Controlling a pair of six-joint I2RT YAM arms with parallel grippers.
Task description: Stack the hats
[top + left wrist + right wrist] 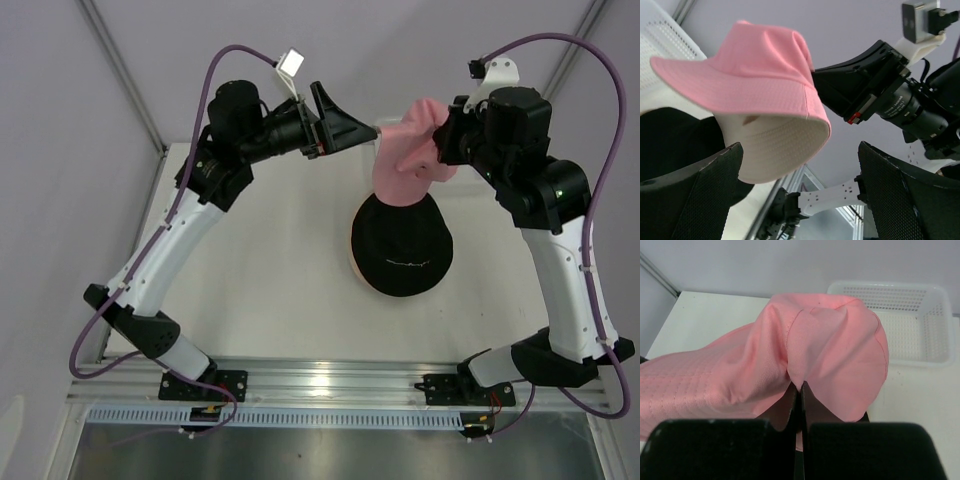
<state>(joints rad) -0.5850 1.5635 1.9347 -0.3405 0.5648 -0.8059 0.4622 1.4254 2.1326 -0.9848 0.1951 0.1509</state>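
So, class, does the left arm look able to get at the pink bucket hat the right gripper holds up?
Probably yes: the left gripper is open and aimed at the brim of the pink bucket hat, nothing between them; the right gripper pinches only its far side.

A white tabletop (280,300) stands between plain pale lilac-grey walls (60,120), evenly lit. An aluminium rail (330,380) edges its near side; a white perforated basket (912,335) sits on it.
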